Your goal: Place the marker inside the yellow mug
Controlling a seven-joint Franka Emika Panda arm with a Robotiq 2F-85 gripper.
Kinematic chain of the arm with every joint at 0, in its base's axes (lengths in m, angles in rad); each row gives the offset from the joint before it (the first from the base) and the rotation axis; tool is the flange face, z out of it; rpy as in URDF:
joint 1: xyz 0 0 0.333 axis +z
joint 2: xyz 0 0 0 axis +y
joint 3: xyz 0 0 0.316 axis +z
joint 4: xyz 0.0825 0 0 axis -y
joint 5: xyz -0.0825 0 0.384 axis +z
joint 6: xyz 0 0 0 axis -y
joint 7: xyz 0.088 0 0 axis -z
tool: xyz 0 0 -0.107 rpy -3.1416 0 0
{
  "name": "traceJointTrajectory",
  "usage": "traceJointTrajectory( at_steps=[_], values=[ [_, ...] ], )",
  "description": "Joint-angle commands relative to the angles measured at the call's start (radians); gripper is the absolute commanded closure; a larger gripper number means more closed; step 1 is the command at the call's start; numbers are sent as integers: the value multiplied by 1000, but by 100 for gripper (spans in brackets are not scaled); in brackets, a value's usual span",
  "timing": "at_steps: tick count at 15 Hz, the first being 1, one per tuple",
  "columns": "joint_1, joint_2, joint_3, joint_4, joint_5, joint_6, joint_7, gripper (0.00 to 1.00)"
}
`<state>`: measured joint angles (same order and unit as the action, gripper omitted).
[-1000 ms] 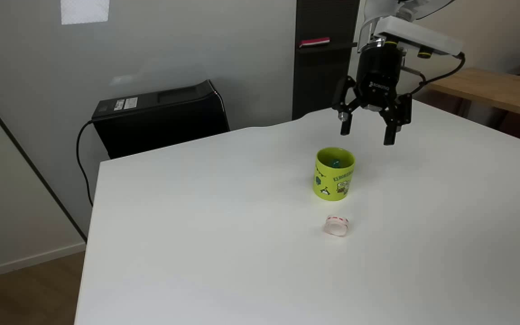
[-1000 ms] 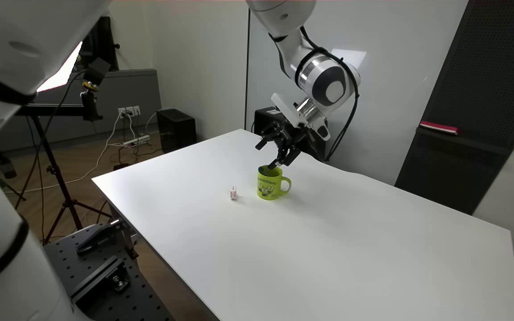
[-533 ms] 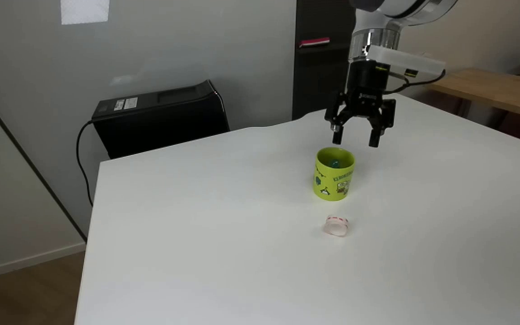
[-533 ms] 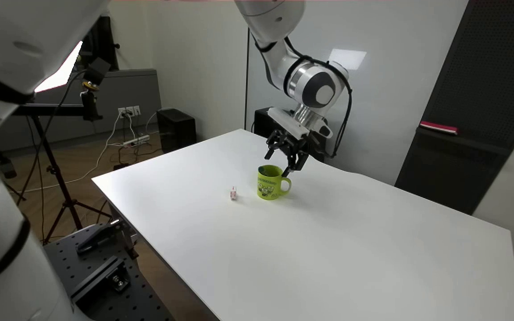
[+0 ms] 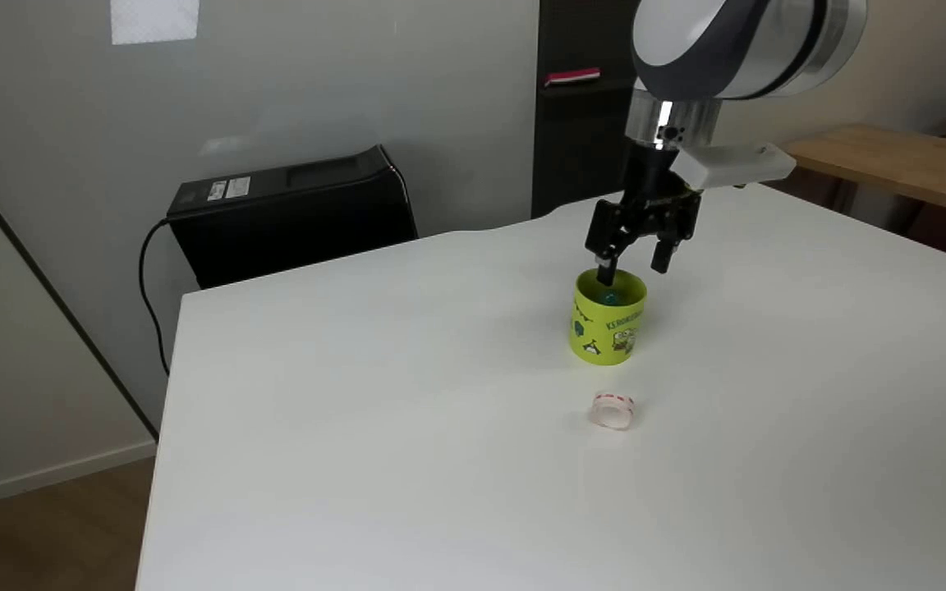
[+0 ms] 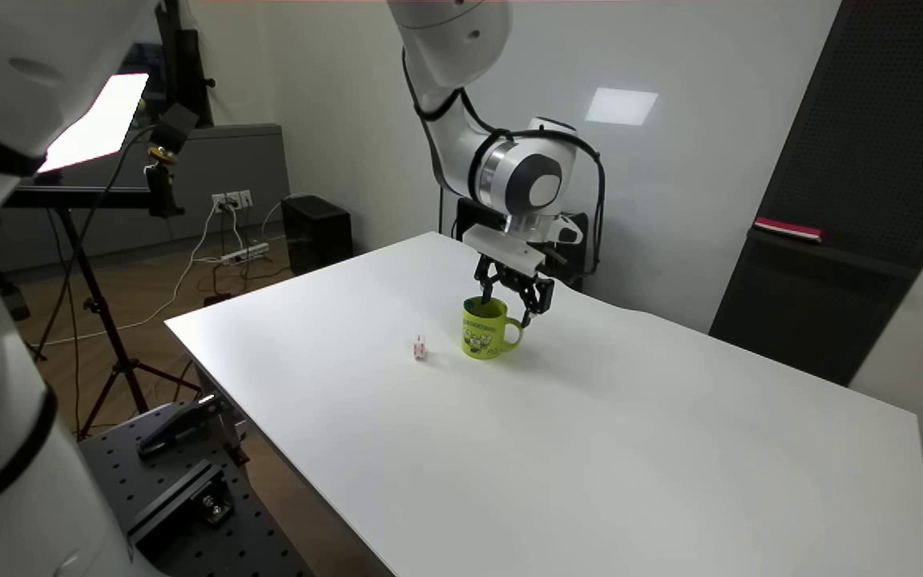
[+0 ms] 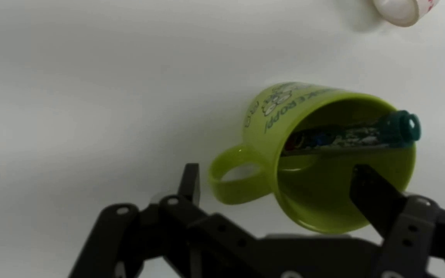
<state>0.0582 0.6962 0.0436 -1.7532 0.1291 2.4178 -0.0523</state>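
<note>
"Wrist view reading: where was the marker [image 7: 354,136]?"

"Inside the yellow mug [image 7: 261,116], tilted, green end up near the rim. The wall presumably propped it because it looked too long to lie flat."

"And the gripper [image 7: 276,170]?"

"Fingers [image 7: 377,200] spread apart, nothing held. One finger stood over the mug's mouth, the other outside by the handle [image 7: 242,193]; contact with the mug could not be confirmed."

"Reason for that stance?"

"Uncertain: possibly to straddle the handle side. Placement itself appeared complete. The mug stood upright on the table [image 5: 358,427], presumably so that the marker could not roll out."
</note>
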Motion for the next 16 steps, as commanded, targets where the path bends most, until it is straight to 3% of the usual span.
traceJointTrajectory(
  at_steps=[1, 10, 11, 16],
  values=[
    [6, -86, -3, -99, -46, 65, 16, 0],
    [7, -219, -7, -191, -99, 43, 19, 0],
    [-4, -171, 7, -143, -81, 51, 5, 0],
    [-4, -190, 6, -169, -89, 49, 5, 0]
  ],
)
